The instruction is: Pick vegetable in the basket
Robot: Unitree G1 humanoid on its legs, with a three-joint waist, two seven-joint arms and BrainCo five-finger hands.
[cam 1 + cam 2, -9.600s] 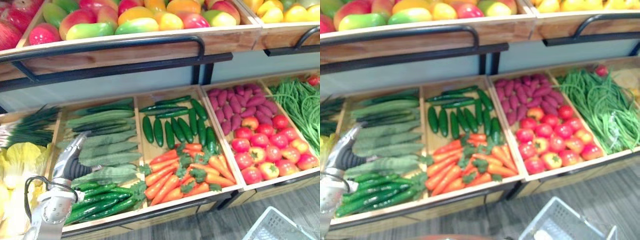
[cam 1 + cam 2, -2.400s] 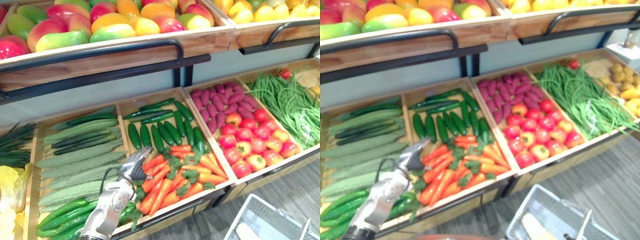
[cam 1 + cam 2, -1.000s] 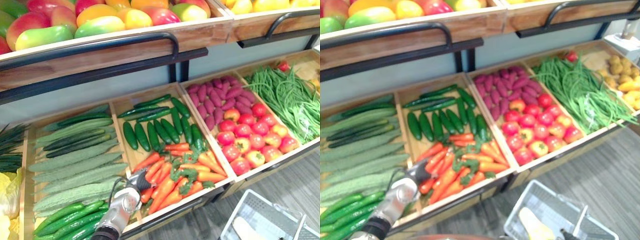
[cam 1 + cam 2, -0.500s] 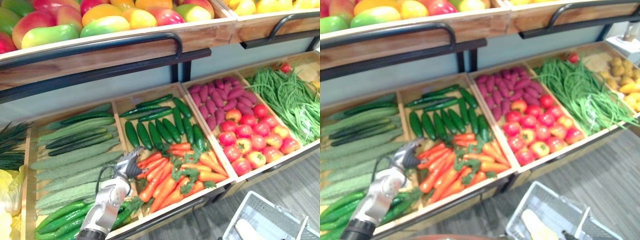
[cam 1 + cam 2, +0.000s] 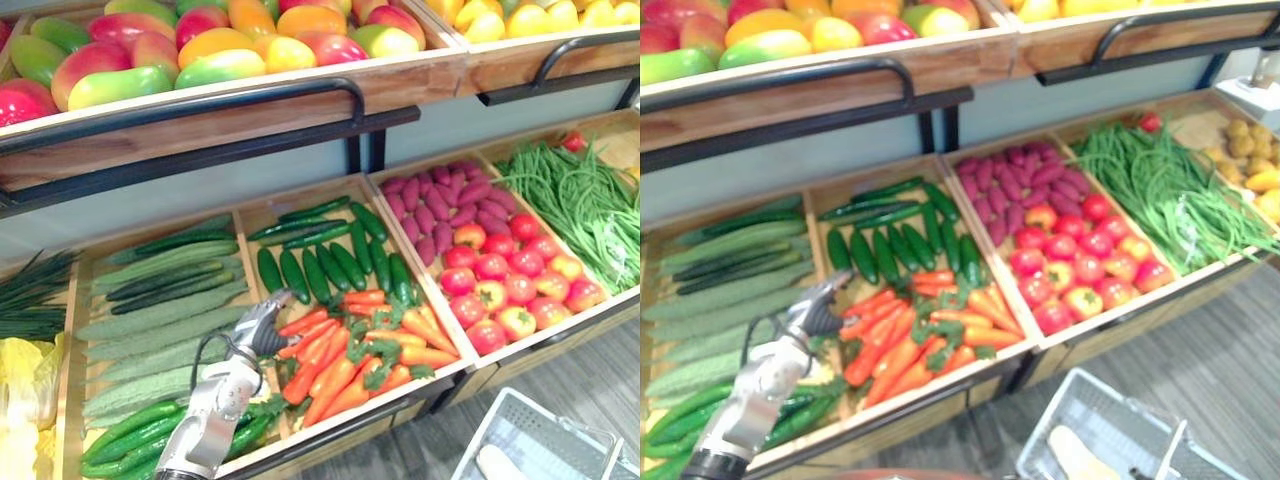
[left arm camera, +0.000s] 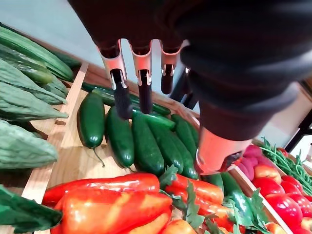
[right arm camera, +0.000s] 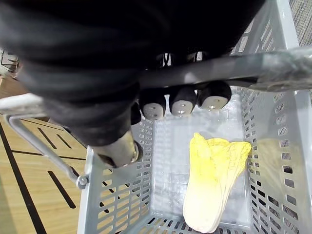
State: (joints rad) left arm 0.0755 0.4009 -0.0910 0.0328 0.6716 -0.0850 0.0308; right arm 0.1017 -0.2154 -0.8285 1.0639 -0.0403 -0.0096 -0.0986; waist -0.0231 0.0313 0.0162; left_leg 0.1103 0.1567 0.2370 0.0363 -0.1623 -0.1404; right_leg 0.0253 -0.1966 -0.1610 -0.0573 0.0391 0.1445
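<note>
The left hand (image 5: 258, 328) hovers at the left edge of the carrots (image 5: 335, 360). Its fingers (image 6: 120, 92) are straight, hold nothing and point toward the dark cucumbers (image 6: 141, 146). At the lower right, the grey basket (image 7: 117, 204) holds one yellow cabbage (image 7: 212, 180). The right hand (image 7: 183, 101) is curled round the basket's handle (image 7: 253, 63).

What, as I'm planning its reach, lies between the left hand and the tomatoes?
Carrots and a wooden divider, seen in the left eye view: left hand at the carrots' left edge, tomatoes beyond the divider.
</note>
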